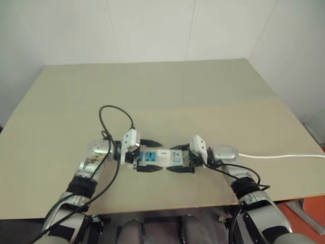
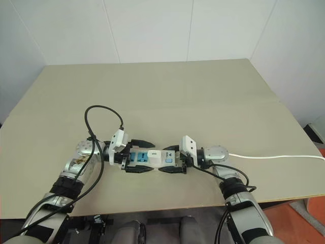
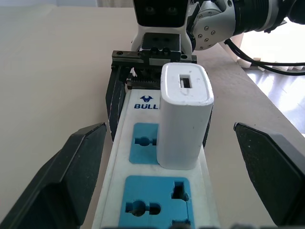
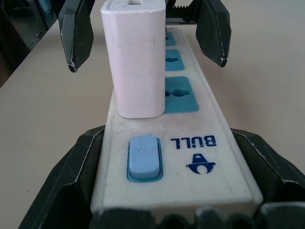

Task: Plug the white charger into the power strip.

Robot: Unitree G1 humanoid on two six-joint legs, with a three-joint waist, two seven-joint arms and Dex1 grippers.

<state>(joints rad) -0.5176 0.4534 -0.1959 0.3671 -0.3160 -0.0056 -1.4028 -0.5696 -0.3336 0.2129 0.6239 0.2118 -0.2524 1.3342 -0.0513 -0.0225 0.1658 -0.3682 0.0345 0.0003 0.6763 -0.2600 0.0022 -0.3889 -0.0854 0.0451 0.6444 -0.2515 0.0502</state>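
Note:
The power strip point(image 1: 150, 159) lies on the tan table point(image 1: 162, 91), between my two grippers. The white charger point(image 3: 183, 119) stands upright in the blue socket nearest the switch end. My left gripper point(image 1: 152, 156) is open, one black finger point(image 3: 71, 176) on each side of the strip and clear of the charger. The right gripper point(image 4: 176, 186) is shut on the strip's switch end, its fingers point(image 4: 81, 181) pressed against both long sides. The blue switch point(image 4: 143, 156) sits between them.
The strip's thin white cable point(image 1: 279, 156) runs right across the table and off its edge. A black cable point(image 1: 114, 114) loops above my left wrist. The table's front edge is close below the grippers. White walls stand behind.

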